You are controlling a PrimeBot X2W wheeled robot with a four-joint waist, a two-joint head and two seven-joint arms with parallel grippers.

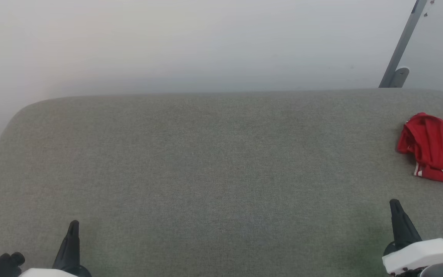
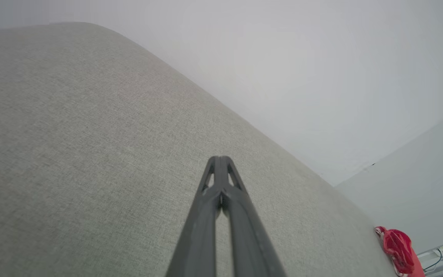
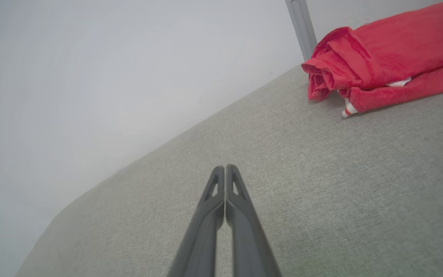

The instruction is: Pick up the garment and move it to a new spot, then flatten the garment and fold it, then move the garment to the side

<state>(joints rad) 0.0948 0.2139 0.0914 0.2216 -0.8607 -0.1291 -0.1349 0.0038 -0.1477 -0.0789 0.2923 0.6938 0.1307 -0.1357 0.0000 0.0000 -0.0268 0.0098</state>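
Garment: the red garment (image 1: 437,150) lies bunched in soft folds on the grey fabric surface (image 1: 206,173), at about 3 o'clock in the head view, where the frame's right border cuts it off.
Garment detail: a bit of red-and-white striped trim (image 1: 417,171) peeks out at its lower left corner; the lettering cannot be seen.
Garment from the right wrist: the garment (image 3: 383,65) sits at about 1 o'clock, a rolled fold facing the camera and a white strip showing between its layers.
Garment from the left wrist: the garment (image 2: 398,248) is a small red heap at about 4 o'clock, near the surface's far edge.
Left gripper: the left gripper (image 1: 71,238) is at about 7 o'clock in the head view, over bare fabric and well apart from the garment.
Left gripper state: in its own wrist view the left gripper (image 2: 220,159) has its two dark fingers pressed together at the tips, with nothing between them.
Right gripper: the right gripper (image 1: 396,207) is at about 4 o'clock in the head view, near the garment but not touching it.
Right gripper state: the right gripper (image 3: 225,167) has its fingers closed against each other and holds nothing.
Surroundings: a pale wall (image 1: 167,46) rises behind the surface, and a slanted grey metal post (image 1: 402,46) stands at about 1 o'clock, beyond the garment.
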